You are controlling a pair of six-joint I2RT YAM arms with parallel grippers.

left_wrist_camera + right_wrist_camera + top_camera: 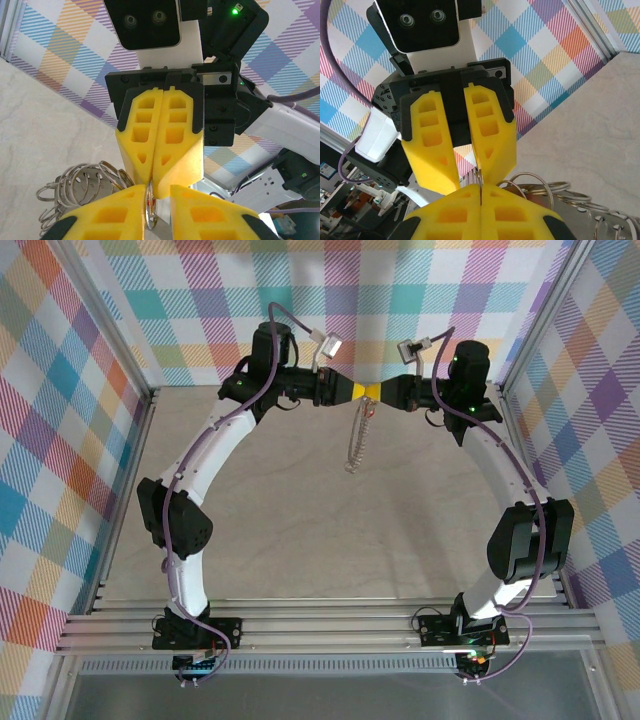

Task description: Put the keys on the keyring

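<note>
Right gripper (481, 195) is clenched on a thin wire ring at the top end of the keyring (357, 440), and its tips meet the left gripper (157, 196) nose to nose. The left jaws stand narrowly apart with that same wire in the gap, and by the look of it they are not pinching it. A red speck just under the meeting tips looks like the key (372, 408) — too small to tell which way it points.

If the left jaws shut off-centre, they could twist the thin ring out of the right gripper's hold, and the whole chain of rings would drop to the table (300, 540). The loose rings could also swing and snag.

The keyring hangs straight down from the fingertips — long axis vertical, free end lowest.
</note>
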